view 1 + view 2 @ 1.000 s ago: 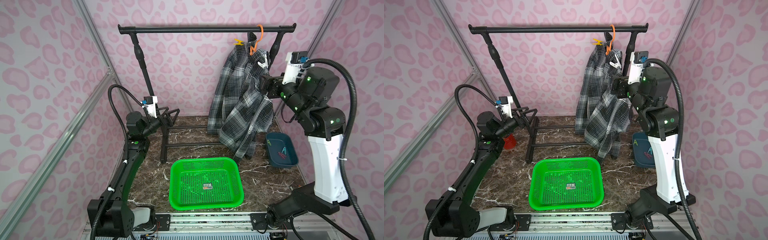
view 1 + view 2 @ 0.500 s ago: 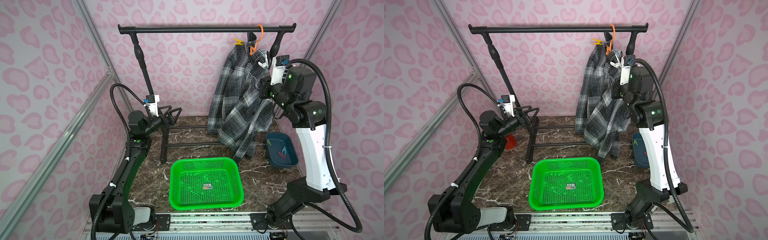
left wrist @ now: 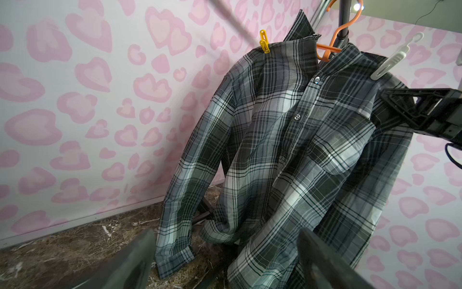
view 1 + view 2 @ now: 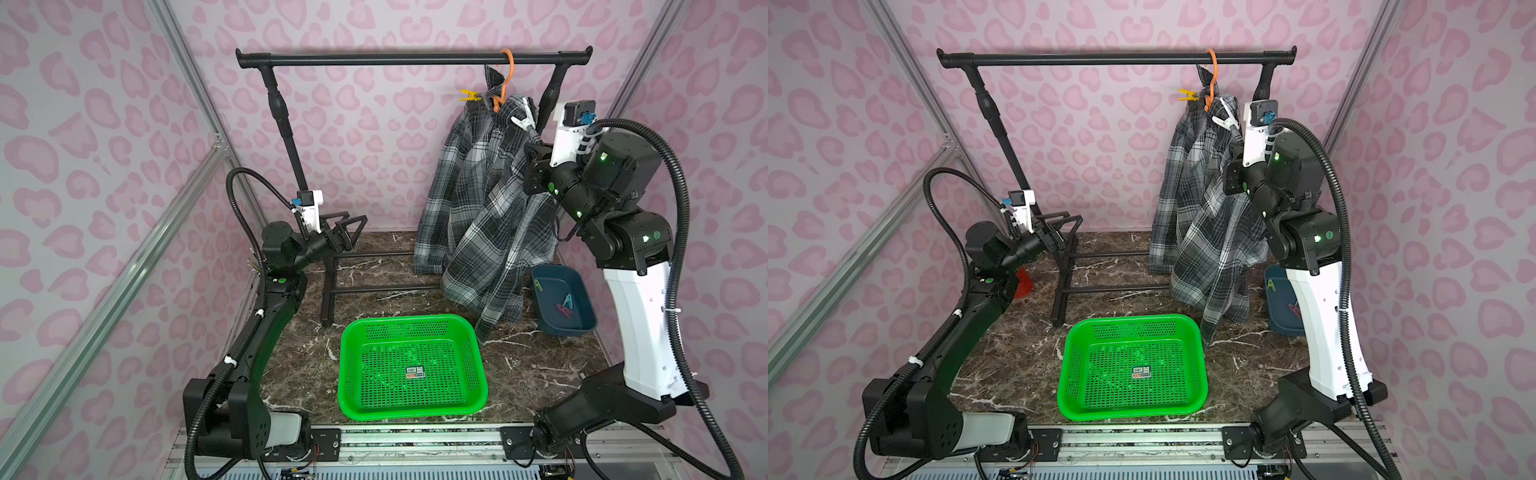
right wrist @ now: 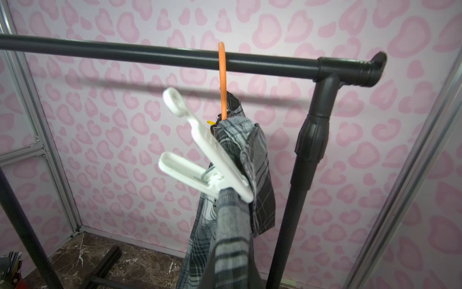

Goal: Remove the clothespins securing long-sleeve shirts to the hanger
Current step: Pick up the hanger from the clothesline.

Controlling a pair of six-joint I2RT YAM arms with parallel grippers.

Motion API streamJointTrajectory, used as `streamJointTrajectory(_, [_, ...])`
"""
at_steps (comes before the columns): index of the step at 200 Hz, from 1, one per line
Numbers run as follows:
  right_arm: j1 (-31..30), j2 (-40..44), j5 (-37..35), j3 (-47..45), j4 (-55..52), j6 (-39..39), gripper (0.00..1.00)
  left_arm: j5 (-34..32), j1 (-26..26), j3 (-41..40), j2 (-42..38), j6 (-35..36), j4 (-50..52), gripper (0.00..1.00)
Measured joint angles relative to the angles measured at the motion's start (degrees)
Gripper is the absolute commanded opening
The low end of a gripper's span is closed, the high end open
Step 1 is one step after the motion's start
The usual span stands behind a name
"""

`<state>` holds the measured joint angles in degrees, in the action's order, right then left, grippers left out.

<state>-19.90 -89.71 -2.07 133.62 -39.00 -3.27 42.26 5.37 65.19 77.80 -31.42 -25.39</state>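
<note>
Shirt [image 4: 478, 195] stays clipped to the hanger [image 5: 222, 82], upper right, by yellow clothespin [image 3: 264, 42] and white clothespin [image 5: 212, 150]. Your right gripper [image 3: 393, 98] is still beside the white one; its grip I cannot tell. Left gripper [image 4: 352, 222] gapes.

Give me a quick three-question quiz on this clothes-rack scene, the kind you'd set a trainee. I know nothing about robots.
1. True or false: the yellow clothespin and the white clothespin are both clipped on the plaid shirt.
2. Multiple choice: the orange hanger hooks over A) the black rack's top bar; B) a wall rail; C) a robot arm.
3. Short answer: which arm's gripper plainly has its jaws wide apart?

Key: 1 true; 2 A; 3 the left gripper.
</note>
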Motion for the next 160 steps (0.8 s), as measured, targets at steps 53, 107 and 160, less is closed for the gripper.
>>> streamJointTrajectory(53, [-0.8,1.6,1.6,-1.2,7.1,-1.5,0.00,-0.2,2.0,1.3,1.9,2.1,1.9,0.91])
streamJointTrajectory(107, [-1.1,0.3,3.2,1.4,8.9,-1.4,0.00,-1.7,5.0,4.8,5.3,4.1,3.3,0.90])
streamJointTrajectory(160, [-1.2,1.6,4.0,-2.3,7.9,-1.4,0.00,-2.3,5.7,6.7,8.9,3.0,2.7,0.90])
